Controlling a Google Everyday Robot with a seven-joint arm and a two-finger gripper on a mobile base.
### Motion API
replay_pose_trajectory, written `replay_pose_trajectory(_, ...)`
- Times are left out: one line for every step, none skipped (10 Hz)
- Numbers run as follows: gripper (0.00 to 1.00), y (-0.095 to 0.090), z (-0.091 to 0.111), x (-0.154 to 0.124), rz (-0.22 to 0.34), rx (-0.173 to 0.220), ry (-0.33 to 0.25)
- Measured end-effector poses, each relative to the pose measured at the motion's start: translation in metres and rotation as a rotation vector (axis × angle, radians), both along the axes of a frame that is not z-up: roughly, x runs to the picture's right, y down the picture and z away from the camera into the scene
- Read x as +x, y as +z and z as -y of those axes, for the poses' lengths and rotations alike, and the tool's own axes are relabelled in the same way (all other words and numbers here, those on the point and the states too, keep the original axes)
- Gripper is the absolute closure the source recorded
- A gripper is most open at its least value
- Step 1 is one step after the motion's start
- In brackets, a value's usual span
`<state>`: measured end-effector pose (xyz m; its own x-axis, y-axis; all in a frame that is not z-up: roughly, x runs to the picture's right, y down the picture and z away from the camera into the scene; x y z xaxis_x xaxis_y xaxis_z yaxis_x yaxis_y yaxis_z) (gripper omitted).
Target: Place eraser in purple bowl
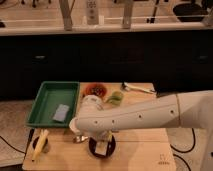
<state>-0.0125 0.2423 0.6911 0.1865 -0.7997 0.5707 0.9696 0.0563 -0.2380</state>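
Observation:
The purple bowl (pixel 102 147), very dark and small, sits on the wooden table (pixel 145 150) near its front edge. A small pale block, the eraser (pixel 102 149), shows inside the bowl's rim. My gripper (pixel 105 141) hangs straight over the bowl at the end of the white arm (pixel 145 116), which reaches in from the right. The gripper's tip is above the bowl's opening. I cannot tell whether it still holds the eraser.
A green tray (pixel 47 95) at the left holds a flat grey-blue rectangle (pixel 61 113). A reddish-brown bowl (pixel 95 90) and a small green bowl (pixel 116 97) stand at the back. A banana (pixel 39 145) lies front left. A white object (pixel 137 88) lies back right.

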Motion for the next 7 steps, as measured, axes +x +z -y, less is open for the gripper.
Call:
replay_pose_trajectory(1.0,-0.001,-0.0003,-0.0029,0.005,0.001,-0.005)
replay_pose_trajectory(1.0,-0.0018,0.0006,-0.0029,0.007,0.004,-0.009)
replay_pose_trajectory(1.0,-0.0016,0.0018,-0.0031,0.011,0.005,-0.012)
replay_pose_trajectory(1.0,-0.0013,0.0023,-0.004,0.017,0.006,-0.015)
replay_pose_trajectory(1.0,-0.0015,0.0013,-0.0063,0.028,0.005,-0.018)
replay_pose_trajectory(1.0,-0.0013,0.0013,-0.0069,0.032,0.009,-0.019)
replay_pose_trajectory(1.0,-0.0028,0.0001,-0.0099,0.037,0.007,-0.021)
